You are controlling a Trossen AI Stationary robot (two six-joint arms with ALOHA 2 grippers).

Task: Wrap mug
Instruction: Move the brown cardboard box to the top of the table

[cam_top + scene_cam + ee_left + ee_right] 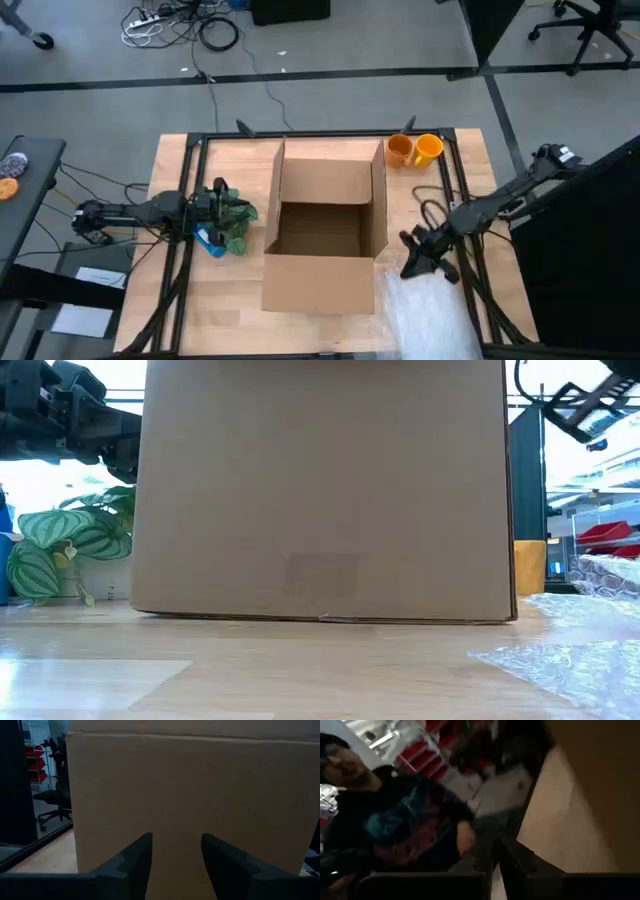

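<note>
The orange mug (401,150) stood at one o'clock behind the box (324,226). The right pincer (420,262), seemingly nearly closed and empty, hung near the bubble wrap (428,315); it should open before descending. The left pincer (175,862) waited part-open, empty.

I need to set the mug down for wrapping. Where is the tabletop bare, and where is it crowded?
Bare wood lies at the far left corner, behind the left gripper and left of the cardboard box. A narrower strip runs between the box and the right gripper. The near right holds bubble wrap. The plant crowds the box's left side; two orange mugs fill the far right corner.
</note>
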